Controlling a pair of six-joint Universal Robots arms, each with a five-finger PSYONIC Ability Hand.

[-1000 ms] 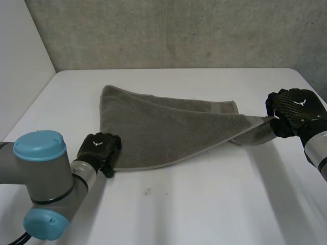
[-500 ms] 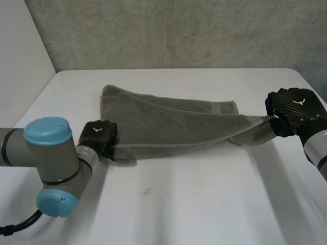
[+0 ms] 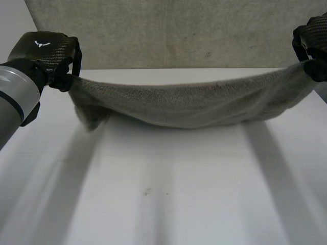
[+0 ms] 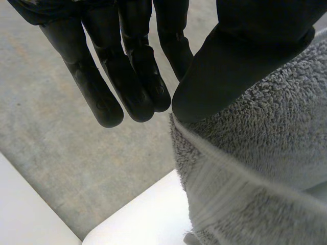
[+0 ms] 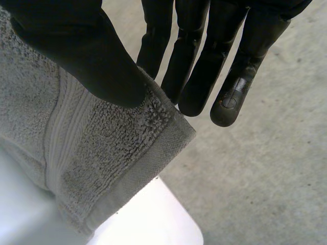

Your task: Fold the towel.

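The grey towel (image 3: 189, 102) hangs stretched in the air between my two hands and sags in the middle above the white table (image 3: 173, 194). My left hand (image 3: 48, 53) is raised at the far left and pinches one end of the towel (image 4: 265, 168) between its thumb (image 4: 240, 66) and fingers (image 4: 127, 76). My right hand (image 3: 312, 43) is raised at the far right, shut on the other end. There a corner of the towel (image 5: 112, 153) is pressed between the thumb (image 5: 82, 51) and the fingers (image 5: 204, 66). The towel's lower left part trails down toward the table.
A grey concrete wall (image 3: 179, 30) rises behind the table's far edge. A white wall panel (image 3: 20, 20) stands at the left. The near part of the table is bare white surface.
My left hand closed on the towel's near left corner and lifted it high. My right hand rose too, so the towel came off the table and now hangs between them.
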